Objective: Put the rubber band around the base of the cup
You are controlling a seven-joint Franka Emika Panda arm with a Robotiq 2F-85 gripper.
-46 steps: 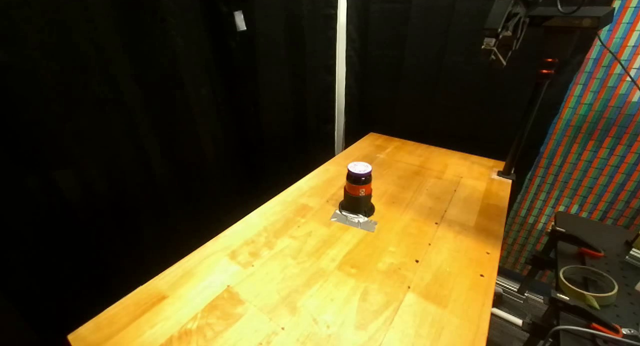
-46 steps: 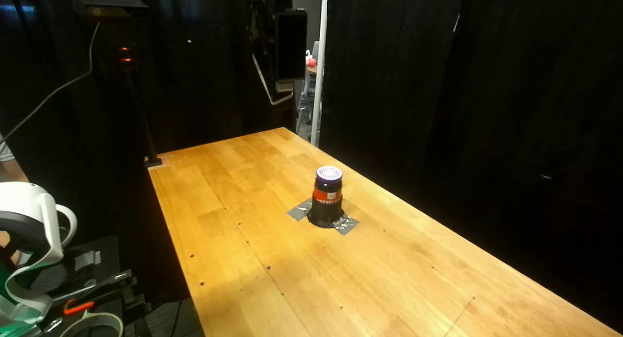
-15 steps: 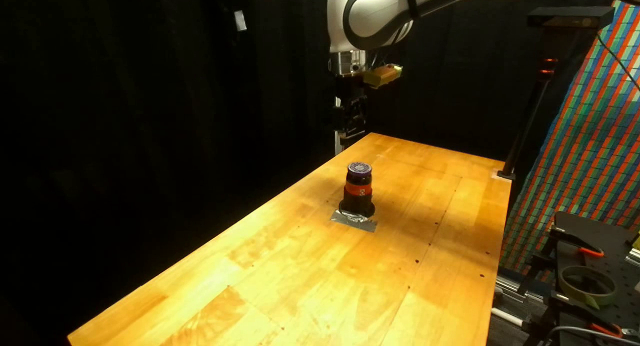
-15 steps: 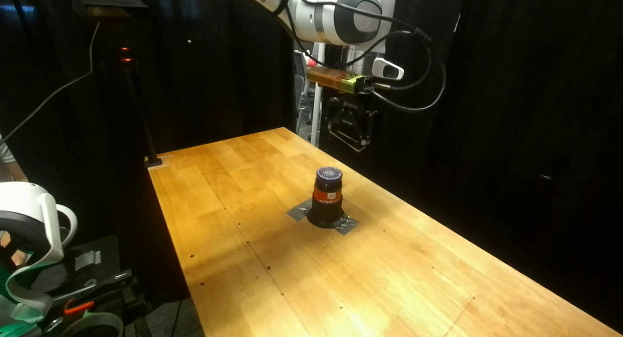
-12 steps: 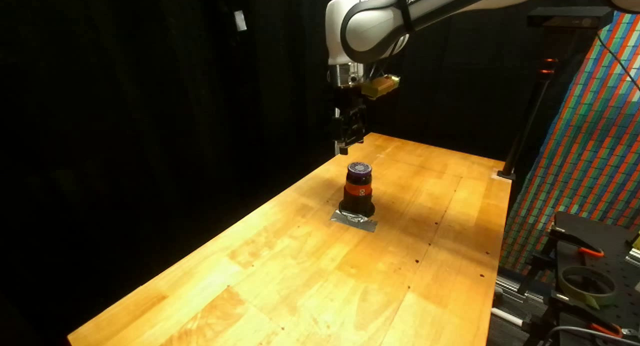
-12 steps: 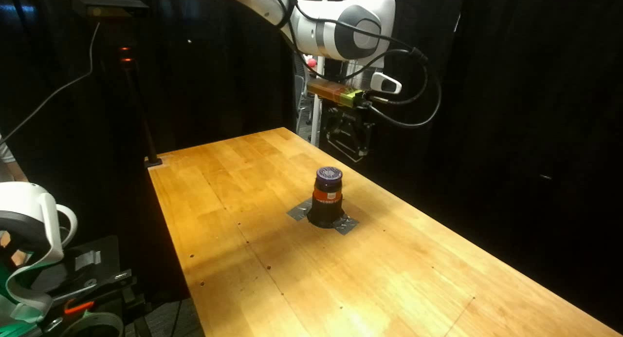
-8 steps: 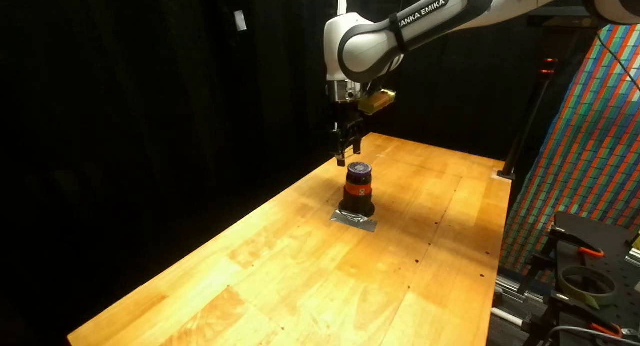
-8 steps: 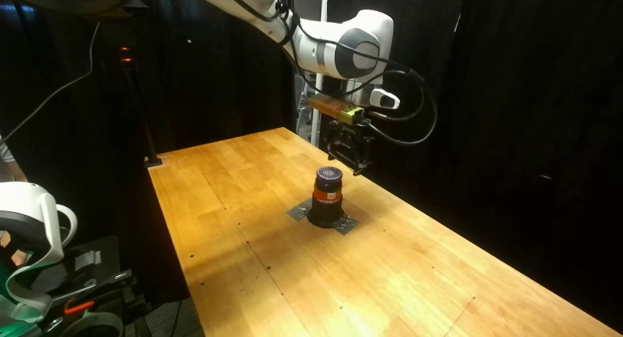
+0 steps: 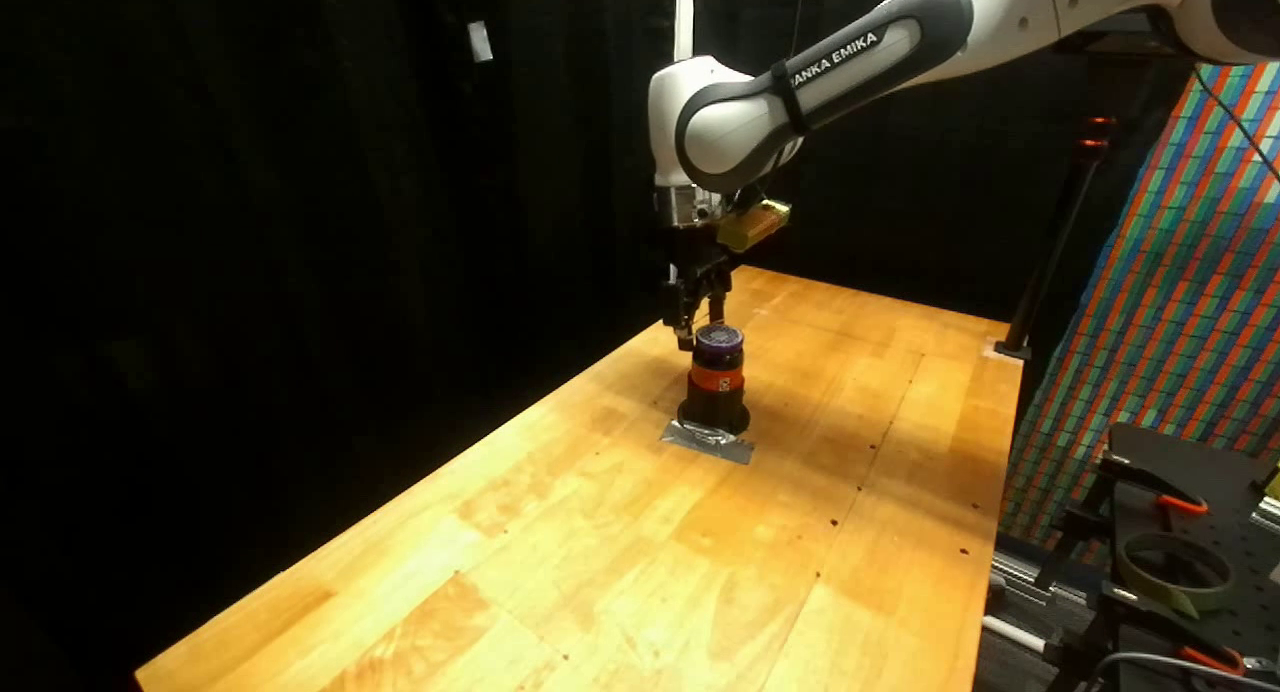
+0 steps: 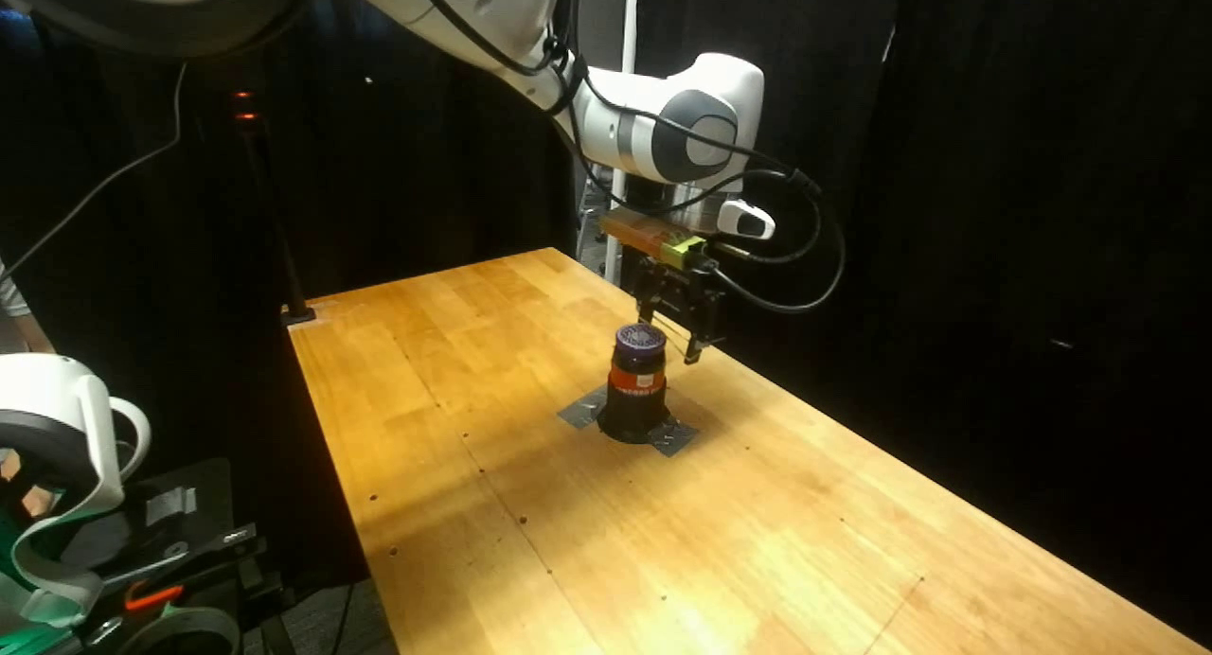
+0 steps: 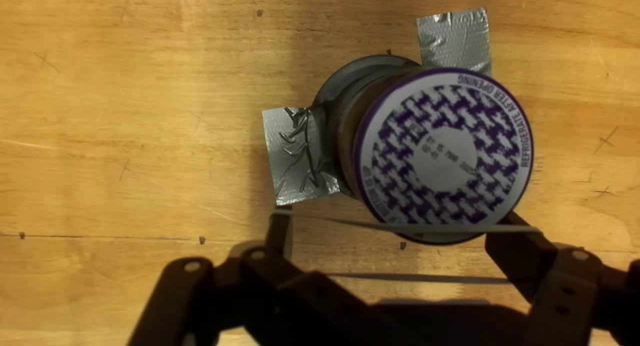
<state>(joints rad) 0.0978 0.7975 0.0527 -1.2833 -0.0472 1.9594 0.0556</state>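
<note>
The cup [image 9: 718, 379] is a squat dark jar with a red-orange stripe and a purple-and-white lid. It stands upright in a black holder on the table, also in an exterior view [image 10: 636, 380]. The wrist view shows its lid [image 11: 445, 156] from above. My gripper [image 11: 397, 216] is open, pointing down, with its fingers wide apart. The rubber band [image 11: 440, 229] is stretched around both fingers in two strands. One strand crosses in front of the lid's lower edge. In both exterior views the gripper [image 10: 668, 339] hangs just beyond the cup, fingertips near lid height; contact cannot be told.
Grey tape strips [image 11: 300, 156] fix the holder to the wooden table [image 9: 600, 572]. The table's long edge lies just past the gripper in both exterior views. A black stand [image 10: 298, 312] is at a far corner. A side cart holds a tape roll [image 9: 1175, 570].
The arm has come down into view and keeps lowering, bringing the gripper from high above to beside the cup's lid. The band stays stretched on the fingers in the recent frames. The cup has not moved.
</note>
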